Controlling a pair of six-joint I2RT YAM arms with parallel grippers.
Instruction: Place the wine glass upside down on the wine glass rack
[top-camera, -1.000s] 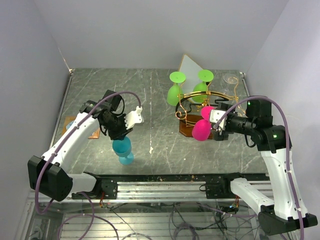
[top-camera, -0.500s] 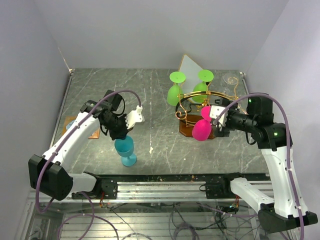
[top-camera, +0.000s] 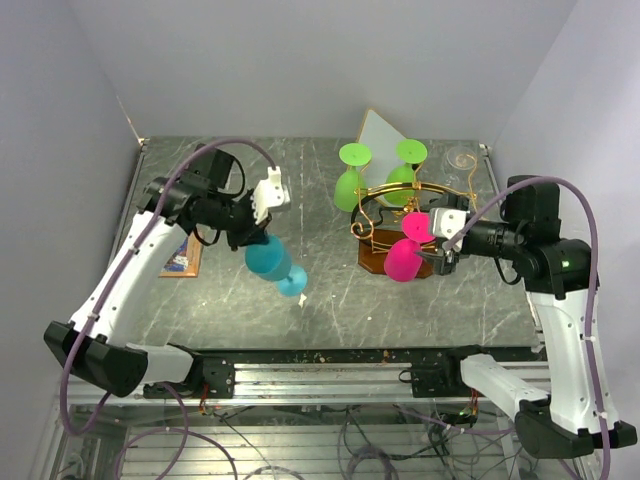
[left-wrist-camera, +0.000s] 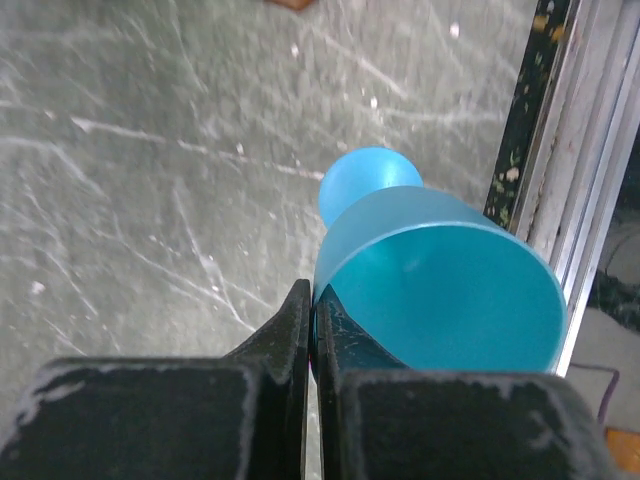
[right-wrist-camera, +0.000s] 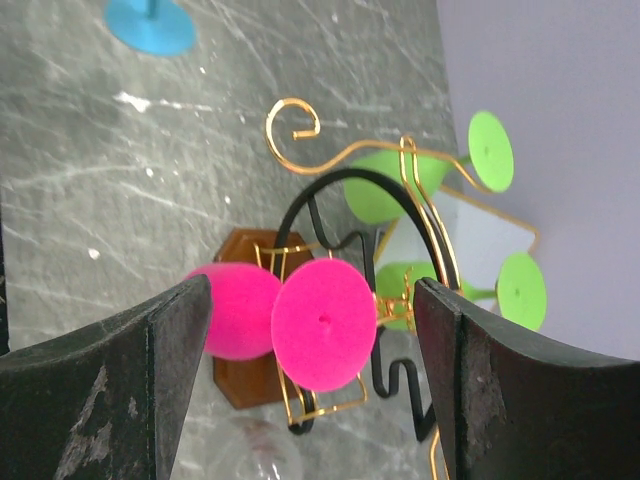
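A blue wine glass (top-camera: 272, 262) hangs tilted above the table, its foot (top-camera: 294, 285) pointing toward the front right. My left gripper (top-camera: 254, 240) is shut on its rim. In the left wrist view the jaws pinch the rim wall of the blue bowl (left-wrist-camera: 440, 290), with the foot (left-wrist-camera: 368, 182) beyond. The wine glass rack (top-camera: 410, 195), gold wire on a brown base, stands at the right. A pink glass (top-camera: 403, 258) hangs on it upside down. My right gripper (top-camera: 441, 240) stands open by the pink foot (right-wrist-camera: 322, 322), fingers apart from it.
Two green glasses (top-camera: 348, 187) (top-camera: 402, 180) hang on the rack's far side. A clear glass (top-camera: 460, 157) sits at the back right corner. A white diamond panel (top-camera: 380, 130) leans behind the rack. A brown tile (top-camera: 183, 256) lies at the left edge.
My left gripper closed on the blue glass's rim, lifted it off the table and swung it back and right, tilting it. The right gripper drew back slightly from the pink glass.
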